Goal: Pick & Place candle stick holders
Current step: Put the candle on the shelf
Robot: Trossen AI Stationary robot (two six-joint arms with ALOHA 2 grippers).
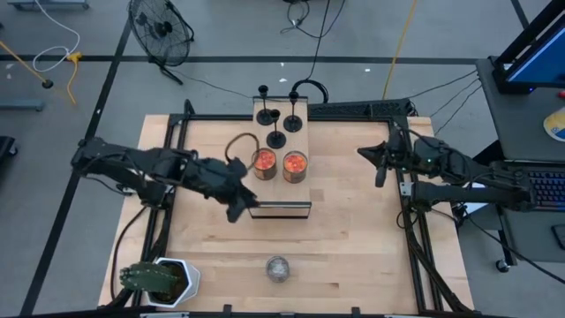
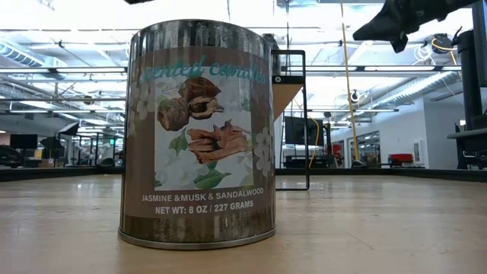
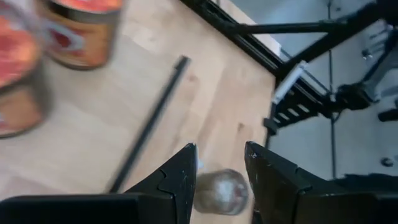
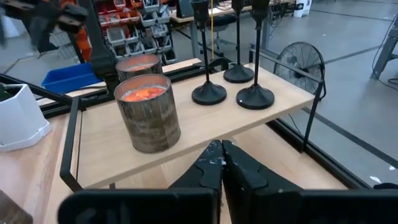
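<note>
Three black candle stick holders (image 1: 275,137) (image 1: 292,123) (image 1: 267,115) stand on their disc bases on a raised wooden shelf (image 1: 305,110) at the table's far middle. They also show in the right wrist view (image 4: 208,93) (image 4: 255,96) (image 4: 238,73). My left gripper (image 1: 240,212) (image 3: 221,158) is open and empty, at the shelf's near edge, nearer than the jars. My right gripper (image 1: 364,151) (image 4: 222,155) is shut and empty, to the right of the shelf, pointing toward it.
Two brownish jars with orange tops (image 1: 264,162) (image 1: 294,165) stand on the shelf in front of the holders. A silvery tin stands near the front edge. A white pot with a plant (image 1: 163,281) stands at the near left corner. A labelled tin (image 2: 198,137) fills the low view.
</note>
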